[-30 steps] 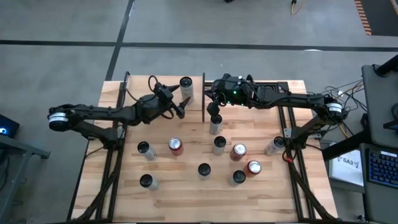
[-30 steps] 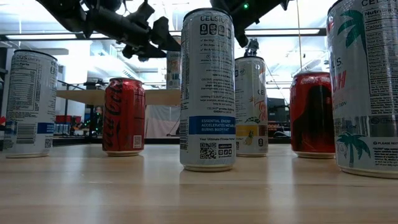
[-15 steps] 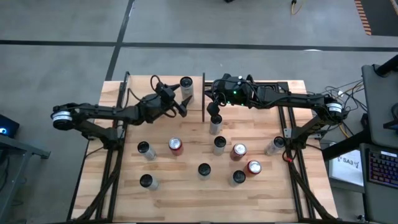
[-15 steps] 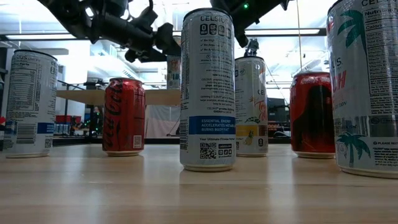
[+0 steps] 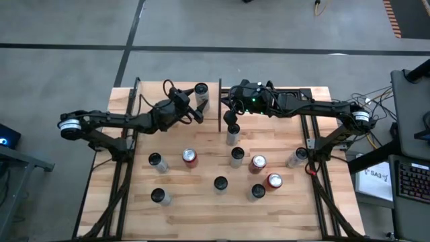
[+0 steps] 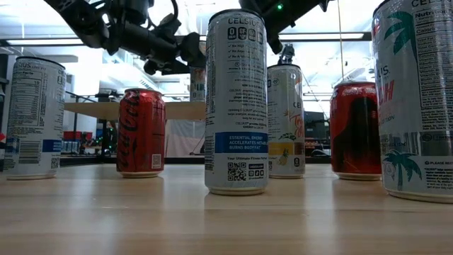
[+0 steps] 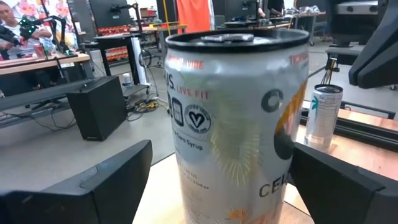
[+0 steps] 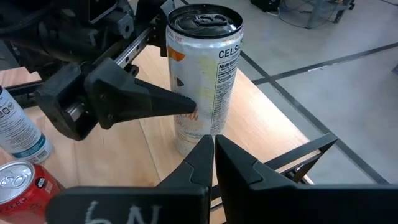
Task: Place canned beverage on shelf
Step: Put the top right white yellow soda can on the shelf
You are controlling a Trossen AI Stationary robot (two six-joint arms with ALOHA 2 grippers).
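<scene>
A tall white can (image 5: 201,93) stands on the shelf (image 5: 151,91), the small raised wood stand at the far left part of the table (image 5: 201,215). So one can is already up there.

The left claw (image 5: 193,112) is right at this can. Its two fingers (image 7: 93,186) are wide open, one on each side of the can (image 7: 239,118), and they do not squeeze it. The right wrist view shows one left finger (image 8: 134,99) with its tip just beside the can's side (image 8: 202,74). It looks like the claw is about to take the can, but the pictures alone cannot say for sure.

The right claw (image 5: 232,119) is closed and holds nothing. It hangs near the middle of the table, just above another can (image 5: 233,136), and seems to wait.

Many more cans stand on the table, some white, some red, like a red can (image 5: 190,157) and a white can (image 5: 220,183). If they all must go up, most of the job is left.
</scene>
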